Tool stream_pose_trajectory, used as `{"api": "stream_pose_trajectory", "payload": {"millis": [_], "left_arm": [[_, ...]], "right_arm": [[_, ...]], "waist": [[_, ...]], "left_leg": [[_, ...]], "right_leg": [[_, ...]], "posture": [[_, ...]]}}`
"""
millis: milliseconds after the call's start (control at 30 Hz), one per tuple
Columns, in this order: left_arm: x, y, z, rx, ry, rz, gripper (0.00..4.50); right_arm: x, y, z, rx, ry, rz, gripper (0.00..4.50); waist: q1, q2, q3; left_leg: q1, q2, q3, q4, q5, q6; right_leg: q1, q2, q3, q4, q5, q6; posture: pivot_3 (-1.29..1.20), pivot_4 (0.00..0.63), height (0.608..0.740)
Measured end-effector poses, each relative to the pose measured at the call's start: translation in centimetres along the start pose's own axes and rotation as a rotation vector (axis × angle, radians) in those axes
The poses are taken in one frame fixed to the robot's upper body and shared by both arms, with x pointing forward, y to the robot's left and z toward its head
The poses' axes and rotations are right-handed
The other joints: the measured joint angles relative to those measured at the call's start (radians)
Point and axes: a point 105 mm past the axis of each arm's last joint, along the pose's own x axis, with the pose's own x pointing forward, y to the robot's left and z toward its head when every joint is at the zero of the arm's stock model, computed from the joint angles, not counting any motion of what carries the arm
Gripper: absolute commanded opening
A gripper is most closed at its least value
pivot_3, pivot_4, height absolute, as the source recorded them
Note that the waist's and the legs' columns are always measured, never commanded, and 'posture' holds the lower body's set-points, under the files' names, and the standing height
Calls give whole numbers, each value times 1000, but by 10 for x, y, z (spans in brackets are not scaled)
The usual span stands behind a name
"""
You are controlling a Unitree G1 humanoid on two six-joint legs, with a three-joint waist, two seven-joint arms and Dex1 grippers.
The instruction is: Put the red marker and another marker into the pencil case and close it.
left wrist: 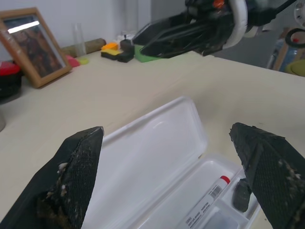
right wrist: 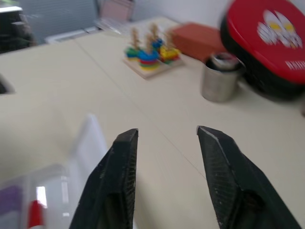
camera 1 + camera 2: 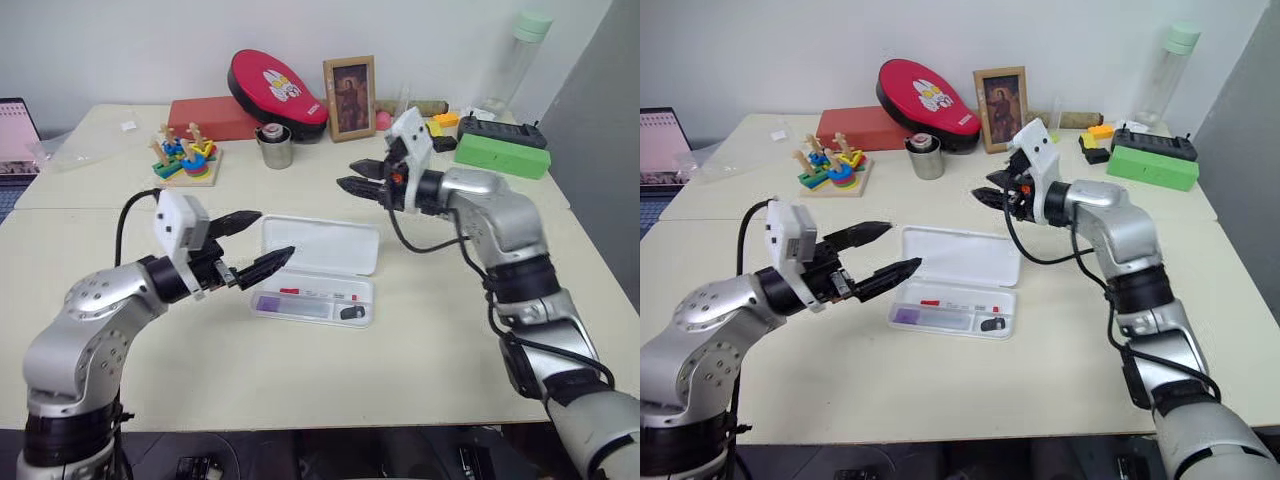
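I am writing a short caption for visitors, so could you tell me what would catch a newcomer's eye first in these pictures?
The open white pencil case lies mid-table, lid flat behind its tray, with the red marker and the lavender marker inside. The left claw gapes wide just left of it, and the right claw hangs in the air beyond the lid, empty. At the back edge, a red oval pouch leans beside a framed picture.

red marker (image 3: 318, 293) in pencil case (image 3: 318, 266) | lavender marker (image 3: 268, 303) left of it
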Motion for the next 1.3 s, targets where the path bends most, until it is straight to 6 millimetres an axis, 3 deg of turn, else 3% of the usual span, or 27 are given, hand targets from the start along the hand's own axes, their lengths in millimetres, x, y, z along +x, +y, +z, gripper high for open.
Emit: {"api": "stream_pose_trajectory", "payload": {"millis": [167,300,500,600,733,833,1033,1167,1300], "left_arm": [[-6,3,8,-1,-35,57,4500],[-9,2,16,-9,-66,65,4500],[-16,-10,18,-55,-54,1,4500],[-24,-14,14,-63,-1,-28,4500],[-37,-26,-3,-73,126,-99,4500],[-47,-33,-18,-78,227,-141,4500],[-53,-33,-25,-63,272,-154,4500],[-51,-32,-22,-49,263,-154,4500],[-50,-30,-22,-43,263,-150,4500]], "right_arm": [[20,-3,-17,-36,111,-20,33],[25,10,-33,-67,185,77,33],[10,39,-39,-162,222,291,33],[0,56,-49,-193,235,391,33],[-15,82,-46,-252,188,537,33],[-21,94,-46,-309,183,581,33],[-16,119,-88,-453,303,618,33],[-14,126,-90,-540,311,609,33],[-13,126,-90,-499,287,587,33]], "waist": [[-1,0,0],[-1,0,0],[-2,0,0],[-3,1,0],[-9,1,1],[-9,1,1],[-9,1,1],[-8,0,0],[-11,0,0]], "left_leg": [[0,0,0,-1,0,0],[0,0,0,-1,0,0],[0,0,0,-1,0,0],[0,0,0,-1,0,0],[0,0,0,-1,0,0],[0,1,0,-1,0,0],[0,1,1,-1,0,0],[2,1,1,-1,0,0],[3,1,2,-2,0,0]], "right_leg": [[-1,0,0,0,0,0],[-1,0,0,0,0,0],[-1,0,-1,1,0,0],[-1,0,-1,0,-1,0],[-1,0,0,0,-1,0],[-1,0,0,0,-2,0],[-1,0,0,0,-4,2],[-1,0,0,0,-4,2],[0,0,1,1,-4,2]], "posture": [[0,150,740],[0,150,740],[0,150,740],[0,150,740],[0,150,740],[0,150,740],[0,150,740],[0,150,740],[0,150,740]]}}
